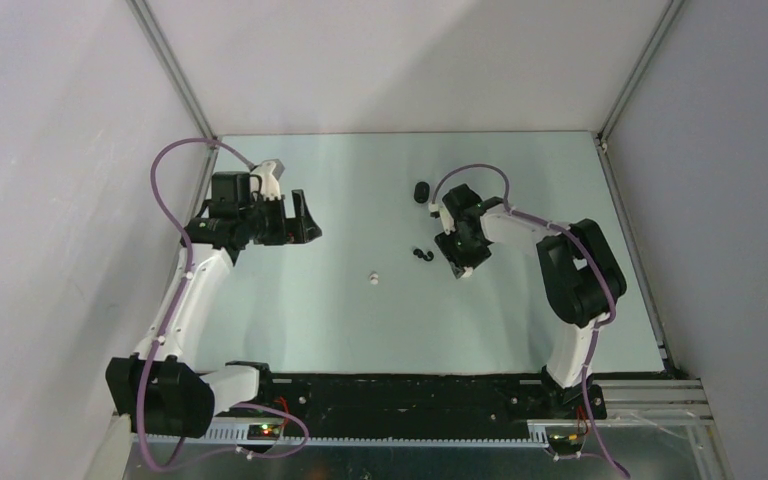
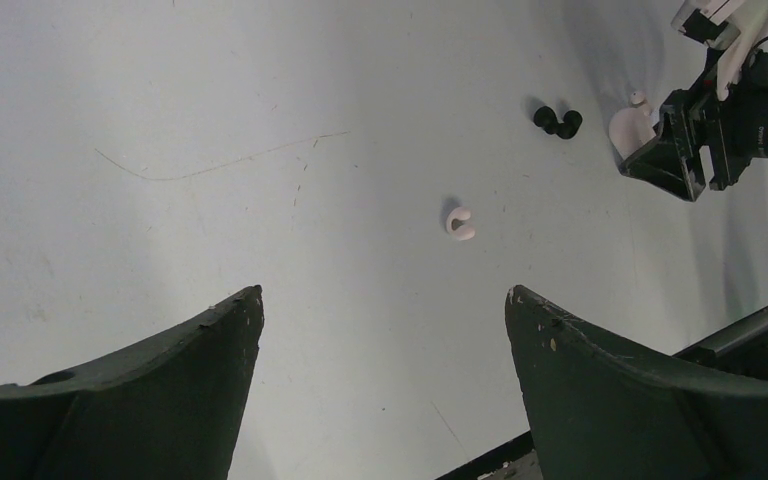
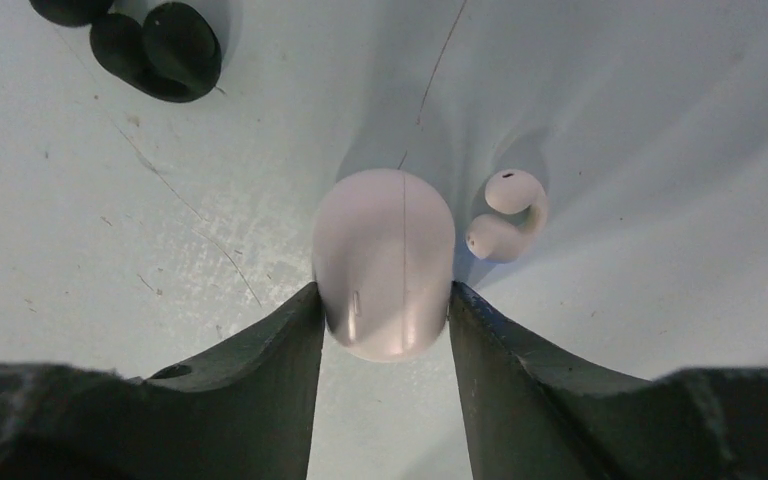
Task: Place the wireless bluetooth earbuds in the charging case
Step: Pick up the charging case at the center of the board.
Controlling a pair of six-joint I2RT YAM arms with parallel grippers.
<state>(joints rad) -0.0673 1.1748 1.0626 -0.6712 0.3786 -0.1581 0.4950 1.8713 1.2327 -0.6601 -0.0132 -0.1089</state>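
Observation:
A closed white oval charging case (image 3: 383, 260) lies on the table, and my right gripper (image 3: 383, 292) is closing on its near end, one fingertip at each side. Right beside the case lies a white earbud (image 3: 505, 228). A pair of black earbuds (image 3: 155, 50) sits a little farther off, left of the right gripper (image 1: 463, 262) in the top view. Another white earbud (image 1: 372, 279) lies alone mid-table, seen ahead of my left gripper (image 2: 383, 295), which hovers open and empty at the far left (image 1: 305, 222).
A black oval charging case (image 1: 421, 191) rests behind the right gripper toward the back of the table. Grey walls with metal frame rails close in both sides. The table mat (image 1: 340, 320) ends at a black rail by the arm bases.

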